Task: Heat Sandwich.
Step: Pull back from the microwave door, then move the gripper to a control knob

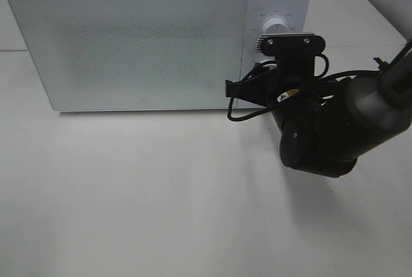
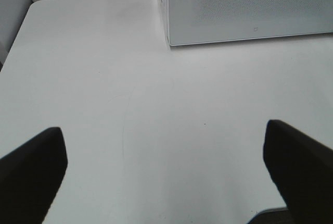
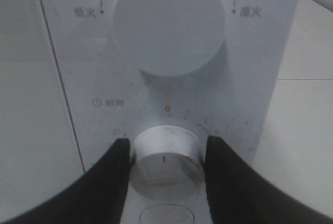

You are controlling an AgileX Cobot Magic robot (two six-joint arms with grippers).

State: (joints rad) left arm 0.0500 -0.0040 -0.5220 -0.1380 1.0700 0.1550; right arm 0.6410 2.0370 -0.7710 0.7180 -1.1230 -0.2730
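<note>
1. Sandwich: I cannot find it in any view. From the high camera, the microwave (image 1: 129, 38) stands at the back of the table (image 1: 161, 225) with its frosted door shut. I judge the food is already inside, but the door hides it. The right arm (image 1: 335, 129) reaches to the control panel, below the upper dial (image 1: 278, 24). Its wrist mount covers the jaws from this angle.

2. From the left wrist, the left gripper (image 2: 166, 174) hangs spread wide over bare table, holding nothing. The microwave's corner (image 2: 244, 5) is well ahead of it.

3. From the right wrist, the right gripper (image 3: 166, 161) is narrowed around the timer knob (image 3: 165, 174), below the power knob (image 3: 169, 23). Its fingers (image 3: 106, 182) flank the knob on both sides and look to be against it. The knob's red mark sits in line with the 0.

4. What worries me:
   - The knob is smooth and round, so a light or off-centre pinch could let the pads slide when the wrist turns. The timer would then stay at zero.
   - Too much twist would set too long a heat.
   - Leaning in could shove the oven back.
</note>
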